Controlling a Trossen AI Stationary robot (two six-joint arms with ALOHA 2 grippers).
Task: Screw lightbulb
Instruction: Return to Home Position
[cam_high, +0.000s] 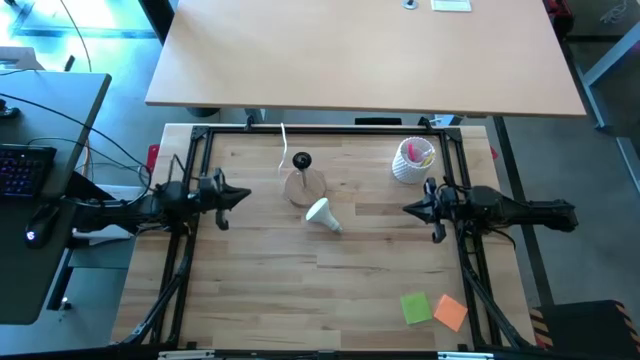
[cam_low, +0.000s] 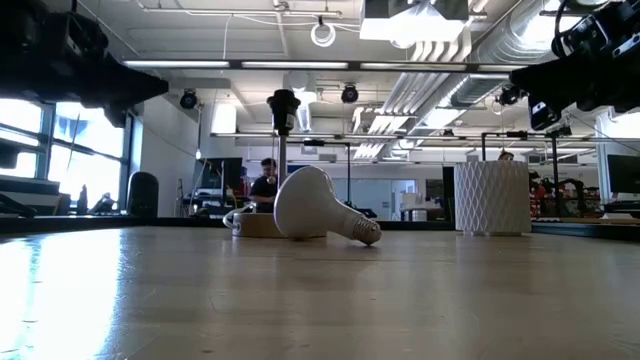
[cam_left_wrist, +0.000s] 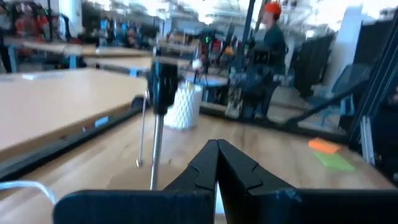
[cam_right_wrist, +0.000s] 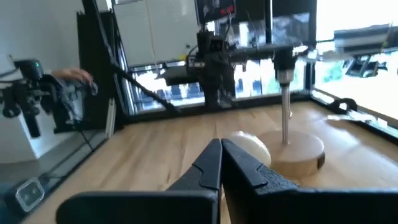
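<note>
Centrally on the wooden table (cam_high: 260, 290), lying on its side just beside the round wooden lamp base (cam_high: 305, 187): white lightbulb (cam_high: 323, 214), screw end angled away from that base. Left gripper (cam_high: 245, 196) and right gripper (cam_high: 408, 209) at opposite table edges, both pinched closed, empty, well apart from the lightbulb.

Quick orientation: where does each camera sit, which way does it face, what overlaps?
High: above the table, looking straight down; left arm, right arm, lightbulb between.
Low: table height, looking level across; arms in upper corners.
Left wrist: faces past the left gripper, fingers shut, toward lamp and white cup.
Right wrist: faces past the right gripper, fingers shut, toward lamp and lightbulb.
Shared: both wrist views show lamp.
</note>
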